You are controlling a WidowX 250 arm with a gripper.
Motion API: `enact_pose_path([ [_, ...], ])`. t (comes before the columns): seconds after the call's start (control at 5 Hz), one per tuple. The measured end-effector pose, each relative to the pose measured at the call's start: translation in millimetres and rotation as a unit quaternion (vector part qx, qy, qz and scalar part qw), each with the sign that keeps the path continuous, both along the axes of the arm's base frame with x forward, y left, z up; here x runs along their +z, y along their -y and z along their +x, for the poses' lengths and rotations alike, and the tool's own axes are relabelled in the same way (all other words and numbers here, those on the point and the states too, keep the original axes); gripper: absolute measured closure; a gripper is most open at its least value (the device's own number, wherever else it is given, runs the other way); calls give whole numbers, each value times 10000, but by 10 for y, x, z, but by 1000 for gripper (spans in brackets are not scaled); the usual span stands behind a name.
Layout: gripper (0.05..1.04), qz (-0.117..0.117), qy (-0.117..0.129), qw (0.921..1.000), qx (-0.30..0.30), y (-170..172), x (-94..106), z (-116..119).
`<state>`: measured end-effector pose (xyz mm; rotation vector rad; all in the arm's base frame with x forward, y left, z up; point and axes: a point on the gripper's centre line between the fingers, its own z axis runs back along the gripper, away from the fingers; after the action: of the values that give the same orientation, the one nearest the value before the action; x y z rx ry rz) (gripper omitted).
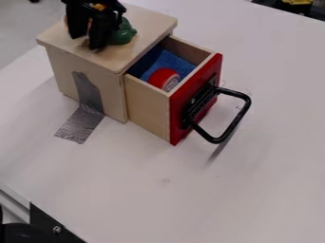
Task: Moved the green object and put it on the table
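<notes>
So in the camera view the gripper (89,42) is hanging spread over the wooden box (56,66), far left, with the green object (125,33) sitting on top just right of it. The drawer (147,105) is sticking out right, holding blue cloth (177,62) and a red round thing (161,77).

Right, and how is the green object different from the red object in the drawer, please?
The green object is up on the wooden box, while the red object lies lower, inside the open drawer by the blue cloth. The green object has a lumpy outline; the red object looks rounded, with a pale marked patch. Both are much smaller than the box.
</notes>
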<state>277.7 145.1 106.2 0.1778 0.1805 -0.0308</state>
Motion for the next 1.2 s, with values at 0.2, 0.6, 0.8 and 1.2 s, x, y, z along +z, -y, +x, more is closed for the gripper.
enact_pose_path([
  [0.2, 853, -113, 16, 9999, -109, 89, -20, -21],
  [0.6, 779, -415, 300, 9968, -620, 172, 208, -112],
  [0.8, 497, -438, 740, 9866, -1390, 82, 374, -88],
  [1.2, 81, -880, 1666, 9359, -2977, 51, 433, 106],
])
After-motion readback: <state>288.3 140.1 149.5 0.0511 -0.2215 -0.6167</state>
